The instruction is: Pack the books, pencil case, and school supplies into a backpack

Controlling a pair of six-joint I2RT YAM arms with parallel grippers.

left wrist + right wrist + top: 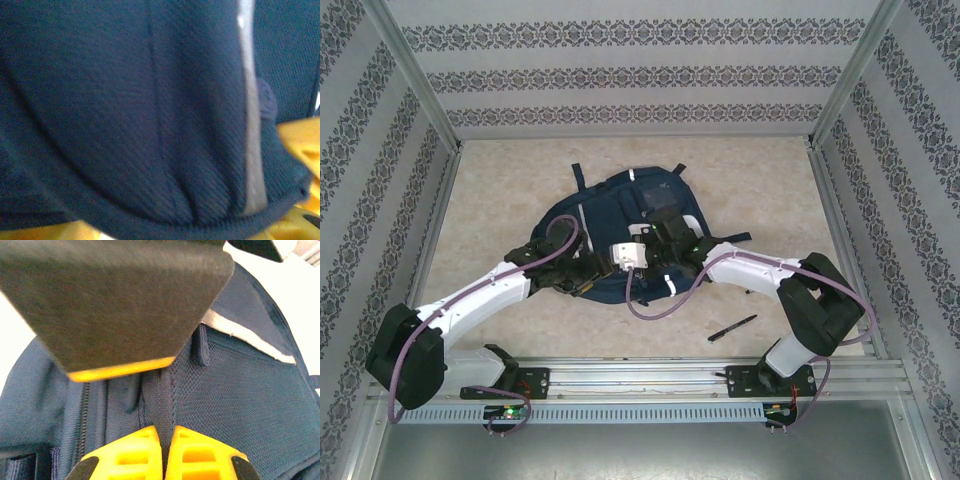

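The navy backpack (620,205) lies flat in the middle of the table, pale stripes showing. My right gripper (660,240) reaches onto its middle. In the right wrist view the gripper (165,452) is shut, its yellow fingertips (125,457) pinching a fold of the backpack's mesh fabric (235,390). My left gripper (582,278) is at the pack's near-left rim. In the left wrist view navy cloth (125,110) with a pale stripe (252,125) drapes over its jaws, leaving bits of yellow finger (300,145). A slim black pen (732,328) lies on the table at right. Books and pencil case are out of view.
A blurred dark grey block with a yellow edge (115,305) hangs close above the right gripper's lens. Patterned walls (380,200) close in the table on three sides. The metal rail (640,375) with both arm bases runs along the near edge.
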